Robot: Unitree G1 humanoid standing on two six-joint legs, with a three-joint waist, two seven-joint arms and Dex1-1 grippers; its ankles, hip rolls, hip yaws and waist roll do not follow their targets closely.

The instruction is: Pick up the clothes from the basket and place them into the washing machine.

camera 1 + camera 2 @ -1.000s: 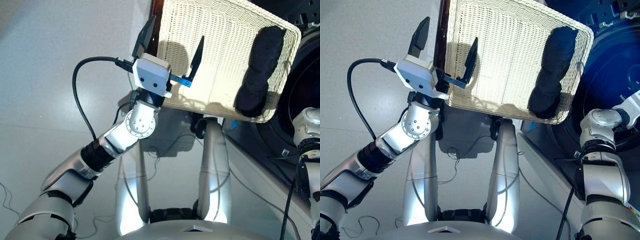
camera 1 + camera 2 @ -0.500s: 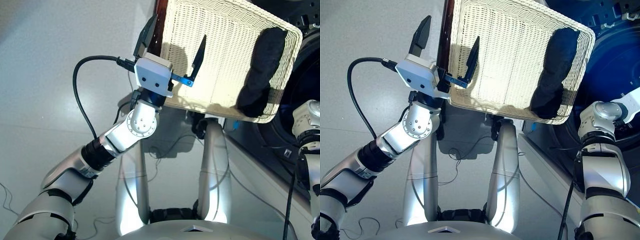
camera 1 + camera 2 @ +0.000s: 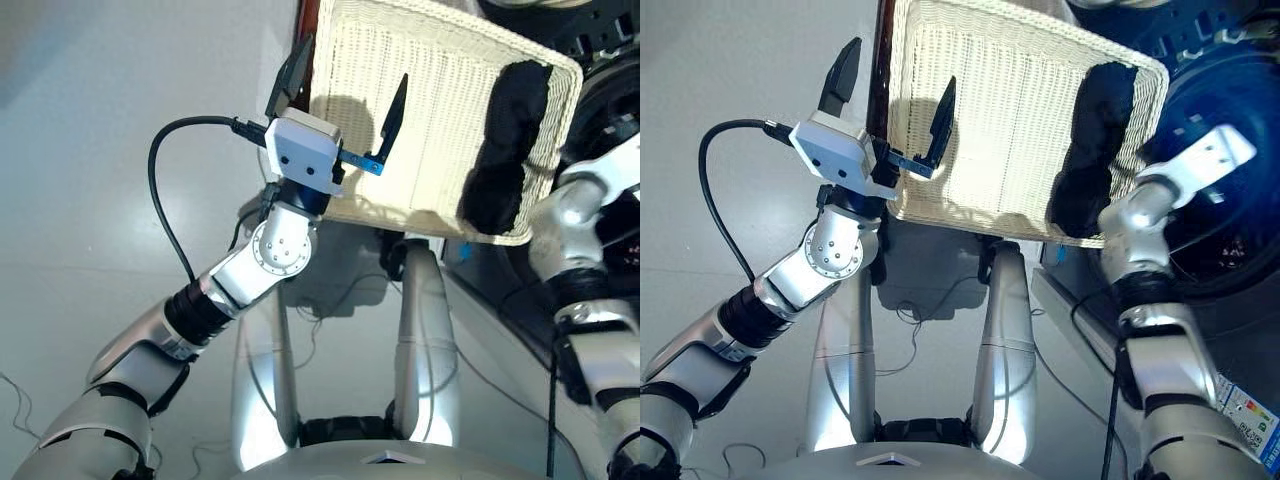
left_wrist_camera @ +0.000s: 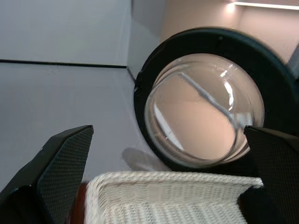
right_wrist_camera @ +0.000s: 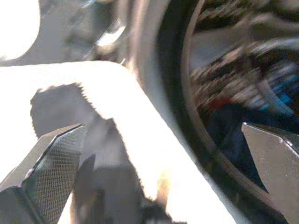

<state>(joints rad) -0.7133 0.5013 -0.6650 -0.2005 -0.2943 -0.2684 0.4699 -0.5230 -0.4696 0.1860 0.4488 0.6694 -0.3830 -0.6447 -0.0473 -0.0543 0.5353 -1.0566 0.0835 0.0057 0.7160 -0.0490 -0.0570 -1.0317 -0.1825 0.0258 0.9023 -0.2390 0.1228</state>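
Note:
The cream-white wicker basket (image 3: 430, 90) stands ahead of me, in front of the dark washing machine (image 3: 1230, 90). One black garment (image 3: 500, 140) lies along the basket's right side. No coral-red or navy garment shows in the basket. My left gripper (image 3: 342, 90) is open over the basket's near left corner, holding nothing. The left wrist view looks past the basket rim (image 4: 163, 191) at the round glass porthole door (image 4: 203, 107). My right arm (image 3: 1140, 215) reaches up by the basket's right corner. Its gripper (image 5: 161, 130) is open and empty, facing the drum rim (image 5: 187, 116), with blurred red and blue inside.
A black cable (image 3: 165, 200) loops out from my left wrist over the grey floor. A dark red-brown edge (image 3: 880, 60) runs under the basket's left rim. Thin wires (image 3: 330, 290) trail on the floor below the basket.
My right arm has swung up and leftward, and now stands against the basket's near right corner beside the black garment. The left gripper stays open in the same place.

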